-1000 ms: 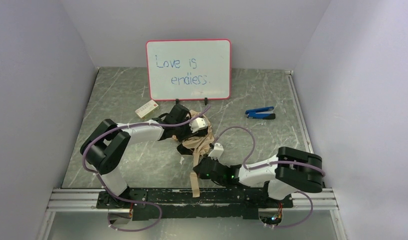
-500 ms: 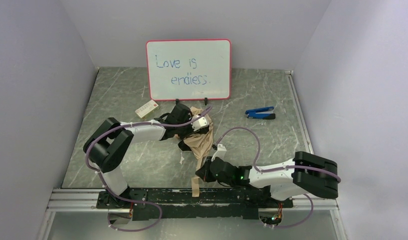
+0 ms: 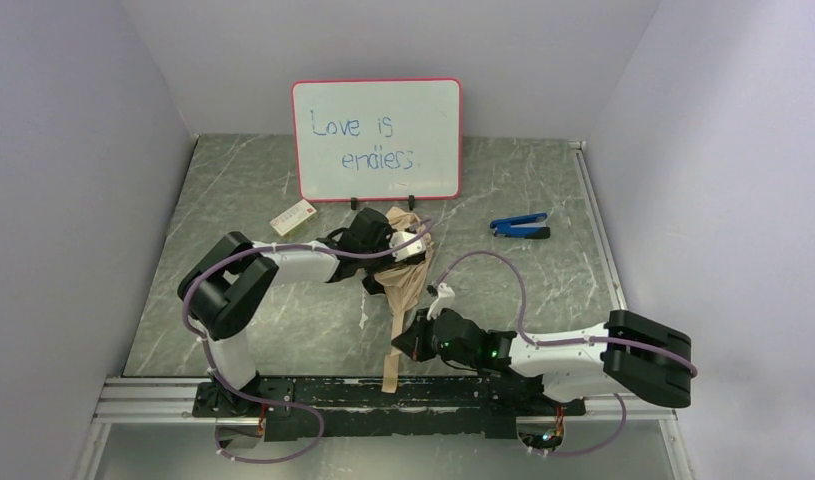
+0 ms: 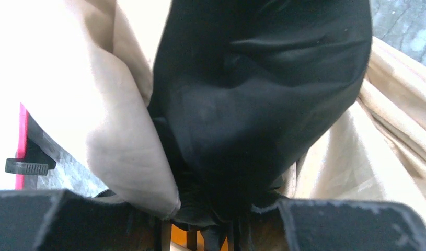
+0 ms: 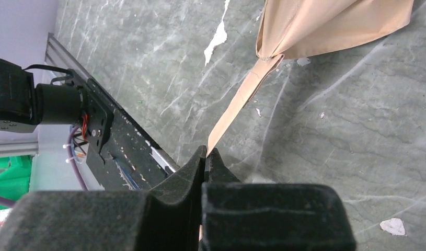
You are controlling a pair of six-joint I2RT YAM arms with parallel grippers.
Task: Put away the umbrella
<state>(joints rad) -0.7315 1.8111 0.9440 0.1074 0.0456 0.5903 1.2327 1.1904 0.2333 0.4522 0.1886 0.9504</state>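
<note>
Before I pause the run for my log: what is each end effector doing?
Left end effector: closed on bunched fabric of the umbrella.
Right end effector: shut on the umbrella's tan strap.

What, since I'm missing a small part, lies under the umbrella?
Only the grey table shows around the umbrella; the spot beneath its bunched fabric is covered, so I cannot tell.

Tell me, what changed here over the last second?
The left claw, gripping the umbrella, carried its bundle rightward toward the whiteboard. The right claw stayed clamped on the strap while its arm swung outward, so the fabric drew out longer. The blue clip tool and small box stayed put.
</note>
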